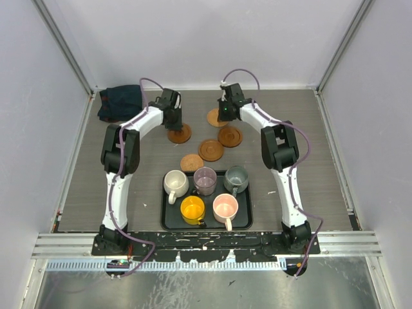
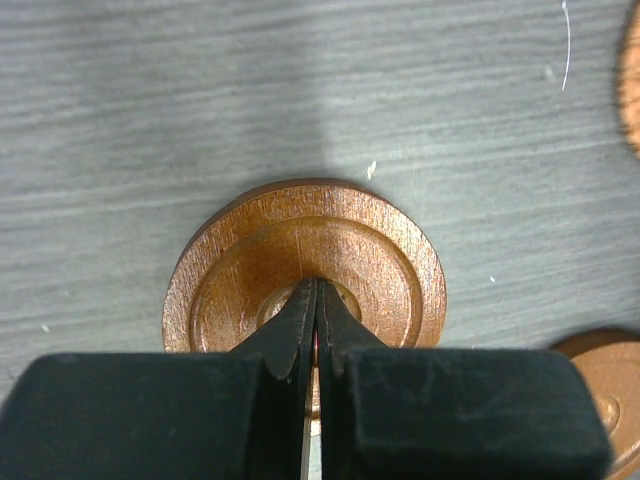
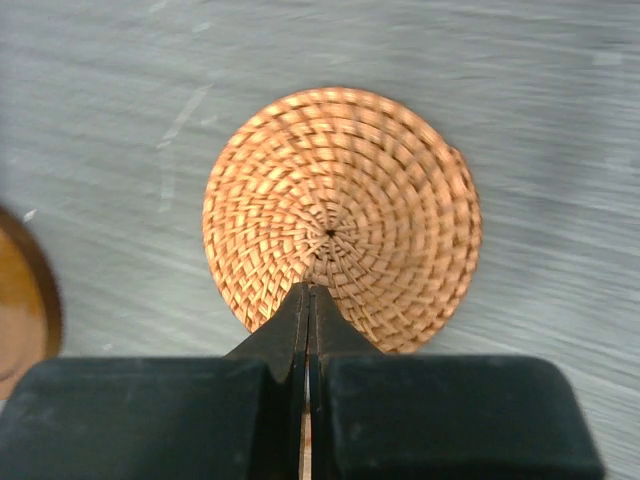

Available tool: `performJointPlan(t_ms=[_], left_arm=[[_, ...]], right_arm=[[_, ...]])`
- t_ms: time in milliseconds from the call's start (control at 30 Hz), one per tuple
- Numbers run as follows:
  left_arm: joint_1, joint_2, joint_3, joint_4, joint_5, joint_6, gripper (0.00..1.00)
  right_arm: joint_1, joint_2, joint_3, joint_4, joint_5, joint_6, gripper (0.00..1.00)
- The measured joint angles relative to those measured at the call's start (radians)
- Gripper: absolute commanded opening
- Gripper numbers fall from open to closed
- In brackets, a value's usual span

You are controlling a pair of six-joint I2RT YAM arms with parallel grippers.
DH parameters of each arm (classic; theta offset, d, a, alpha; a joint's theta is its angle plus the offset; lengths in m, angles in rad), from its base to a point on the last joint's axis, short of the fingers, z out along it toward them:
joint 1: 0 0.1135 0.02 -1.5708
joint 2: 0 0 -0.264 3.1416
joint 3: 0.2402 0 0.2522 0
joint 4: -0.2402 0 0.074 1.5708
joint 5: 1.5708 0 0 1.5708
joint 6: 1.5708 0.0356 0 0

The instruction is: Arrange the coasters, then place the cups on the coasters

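Several round brown coasters lie on the table behind the tray: a wooden one [image 1: 179, 134], a woven one [image 1: 215, 118], and three more [image 1: 230, 136] [image 1: 210, 150] [image 1: 191, 162]. My left gripper [image 2: 316, 285] is shut, its tips over the centre of the wooden coaster [image 2: 305, 255]. My right gripper [image 3: 309, 288] is shut too, its tips on the near part of the woven coaster [image 3: 345, 215]. The cups stand on the black tray [image 1: 168, 220]: cream [image 1: 175, 183], mauve [image 1: 205, 180], grey-green [image 1: 235, 178], yellow [image 1: 192, 209], pink [image 1: 225, 206].
A dark teal cloth [image 1: 120, 102] lies bunched at the back left corner. White walls close in the table on three sides. In the left wrist view, another coaster [image 2: 605, 385] sits close by at the lower right.
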Motion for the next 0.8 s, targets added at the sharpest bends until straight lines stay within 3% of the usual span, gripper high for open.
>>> performJointPlan(t_ms=[200, 333, 800], left_arm=[[0.004, 0.061, 0.109, -0.054, 0.006, 0.023, 0.07], [0.004, 0.084, 0.151, -0.069, 0.026, 0.028, 0.17], [0.019, 0.153, 0.254, -0.058, 0.196, 0.017, 0.40]], right_arm=[[-0.101, 0.005, 0.014, -0.006, 0.061, 0.021, 0.02], [-0.158, 0.001, 0.002, 0.006, 0.096, 0.031, 0.01], [-0.223, -0.229, -0.367, 0.082, 0.225, 0.044, 0.01]])
